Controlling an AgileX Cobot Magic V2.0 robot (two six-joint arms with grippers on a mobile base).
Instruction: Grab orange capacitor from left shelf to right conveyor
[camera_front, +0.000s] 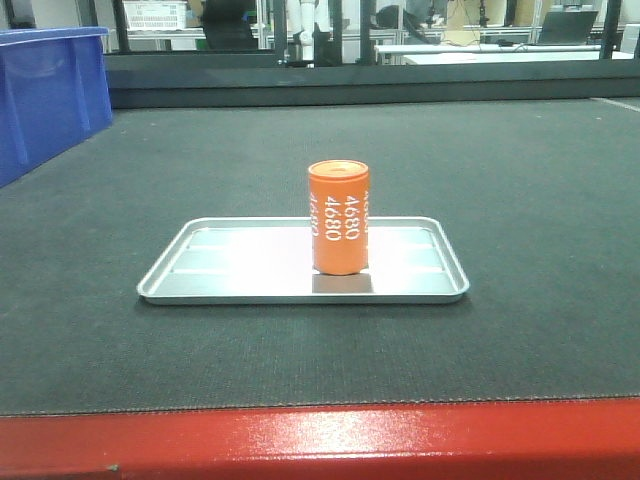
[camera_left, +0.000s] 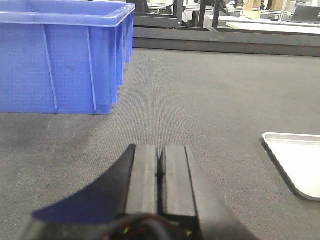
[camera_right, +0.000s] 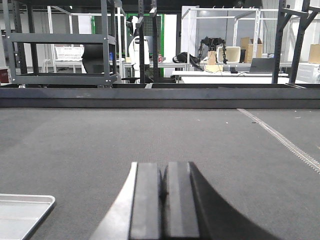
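The orange capacitor stands upright on a shallow silver tray, which lies on the dark conveyor belt with its red front edge. No gripper shows in the front view. My left gripper is shut and empty, low over the belt, left of the tray corner. My right gripper is shut and empty, low over the belt, right of the tray corner. The capacitor is out of both wrist views. The left shelf is out of view.
A blue plastic bin stands on the belt at the far left; it also shows in the left wrist view. A dark rail runs along the belt's far side. Grey racks and desks stand beyond.
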